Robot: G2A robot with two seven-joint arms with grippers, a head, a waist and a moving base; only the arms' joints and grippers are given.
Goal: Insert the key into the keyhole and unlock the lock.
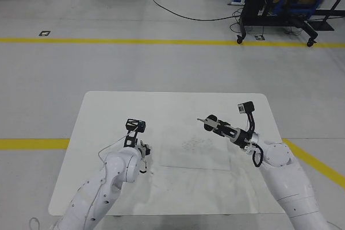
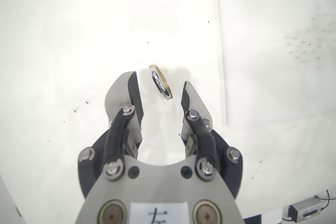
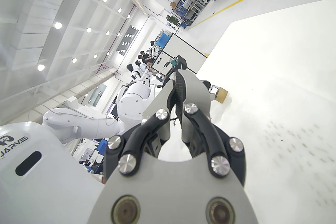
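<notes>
A small brass padlock (image 2: pixel 160 82) stands on edge on the white table (image 1: pixel 172 109), its silver shackle side facing the left wrist view. My left gripper (image 2: pixel 160 80) is open around it, one finger on each side with a gap to both. From the top view this gripper (image 1: pixel 144 152) sits at the table's left-middle. My right gripper (image 1: pixel 208 122) hovers right of centre, shut on the key (image 1: pixel 201 120), whose thin metal end pokes out toward the left. In the right wrist view the shut fingers (image 3: pixel 181 78) point toward the padlock (image 3: pixel 221 94) farther off.
A thin clear sheet (image 1: pixel 198 150) with faint speckles lies on the table between the two arms; its edge (image 2: pixel 220 51) runs just beside the padlock. Floor with yellow lines surrounds the table. A black cart (image 1: pixel 276 17) stands far behind.
</notes>
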